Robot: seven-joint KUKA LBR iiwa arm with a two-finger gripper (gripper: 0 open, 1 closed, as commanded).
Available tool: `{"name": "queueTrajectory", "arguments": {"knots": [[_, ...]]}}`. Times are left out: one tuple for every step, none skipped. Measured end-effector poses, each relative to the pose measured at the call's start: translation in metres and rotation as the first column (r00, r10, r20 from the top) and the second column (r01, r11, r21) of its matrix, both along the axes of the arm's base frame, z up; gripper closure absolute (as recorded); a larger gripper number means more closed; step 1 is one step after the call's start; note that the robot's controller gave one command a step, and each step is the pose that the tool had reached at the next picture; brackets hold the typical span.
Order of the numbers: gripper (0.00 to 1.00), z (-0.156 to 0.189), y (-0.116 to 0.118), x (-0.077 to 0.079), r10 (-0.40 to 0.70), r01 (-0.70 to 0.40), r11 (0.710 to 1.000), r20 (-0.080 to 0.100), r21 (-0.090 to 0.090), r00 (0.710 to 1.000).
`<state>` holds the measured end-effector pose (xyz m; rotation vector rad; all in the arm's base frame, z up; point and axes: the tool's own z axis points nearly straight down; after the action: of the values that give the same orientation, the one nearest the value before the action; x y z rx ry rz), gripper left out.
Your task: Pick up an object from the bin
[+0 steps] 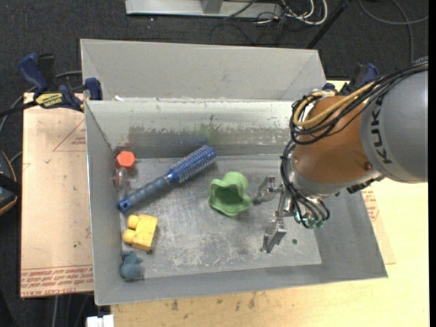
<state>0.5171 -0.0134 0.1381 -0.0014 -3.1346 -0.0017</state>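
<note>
Green crumpled cup (229,194) in the grey metal bin's (204,251) middle lies just beside the spread, empty pincer (270,216): approach step, probably needing a shift over it.

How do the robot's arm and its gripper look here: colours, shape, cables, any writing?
The arm is a thick, rounded grey link with the black lettering KUKA on it. Its wrist wears a smooth orange cover, and black and yellow cables loop over that cover. The gripper is bare grey metal with two thin fingers; small green and white wires hang beside it.
</note>
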Motion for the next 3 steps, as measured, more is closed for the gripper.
{"name": "queueTrajectory", "arguments": {"knots": [[0.00,-0.039,0.047,0.052,-0.054,0.054,0.999,0.011,0.002,0.998],[0.00,-0.063,0.112,0.089,-0.227,0.227,0.974,0.014,0.000,0.974],[1.00,-0.061,0.111,0.090,-0.229,0.229,0.973,0.017,0.001,0.973]]}}
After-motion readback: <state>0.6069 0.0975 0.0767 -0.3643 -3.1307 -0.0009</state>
